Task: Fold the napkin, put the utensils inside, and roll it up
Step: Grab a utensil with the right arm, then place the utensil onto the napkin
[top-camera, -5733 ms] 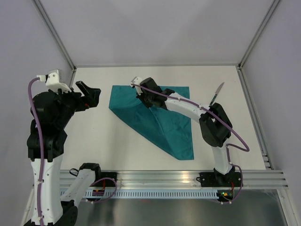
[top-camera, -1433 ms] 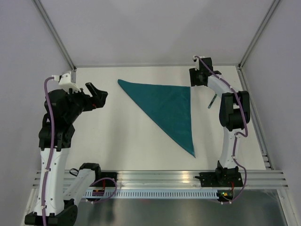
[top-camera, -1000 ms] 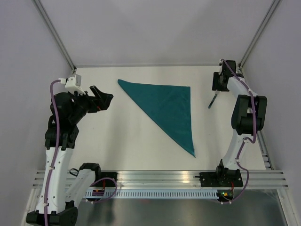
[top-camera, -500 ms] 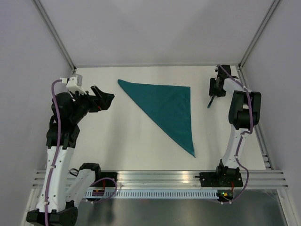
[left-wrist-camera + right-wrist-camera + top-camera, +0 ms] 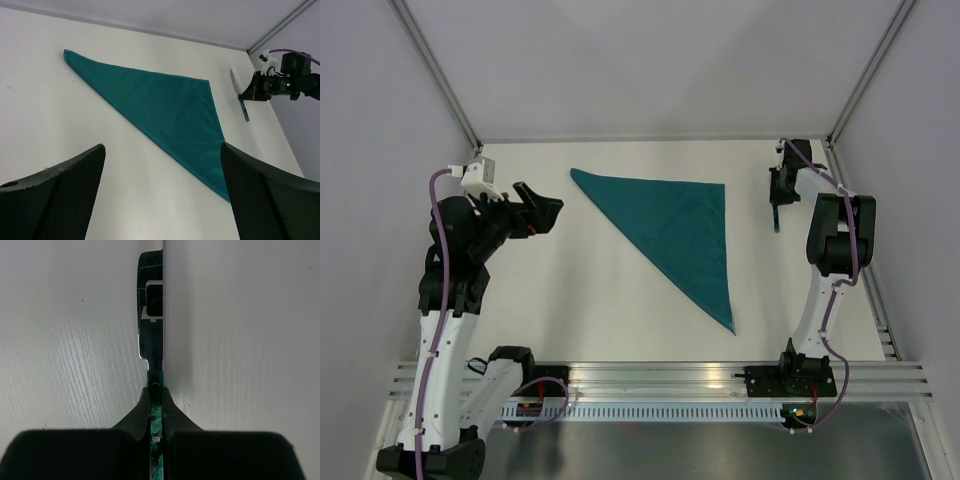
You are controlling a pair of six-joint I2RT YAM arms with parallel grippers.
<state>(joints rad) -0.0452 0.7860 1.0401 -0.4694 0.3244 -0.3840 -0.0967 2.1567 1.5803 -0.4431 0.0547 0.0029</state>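
Your right gripper (image 5: 777,200) had left the napkin (image 5: 675,225) and swung out to the far right corner of the table (image 5: 570,290), where its jaws, wide a moment before, had come together on the knife (image 5: 777,220). The napkin, rumpled under that arm in the earliest view, now lay flat as a clean triangle. Its long folded edge ran from a point near the far edge down to a tip close to the near edge of the table. One straight side lay along the far edge and the other faced the right edge.

From the right wrist camera you could see the knife (image 5: 151,315) with its flat face up. Its green-patterned handle was pinched tightly between the two fingers and the blade reached straight out ahead. From the left wrist camera the knife (image 5: 240,97) sat just beside the napkin's (image 5: 160,107) far right corner, apart from the cloth. You could not tell whether it was lifted or touching the table.

Your left gripper (image 5: 538,210) hung over the left side of the table, clear of the napkin. Its fingers (image 5: 70,190) were spread wide with nothing between them.
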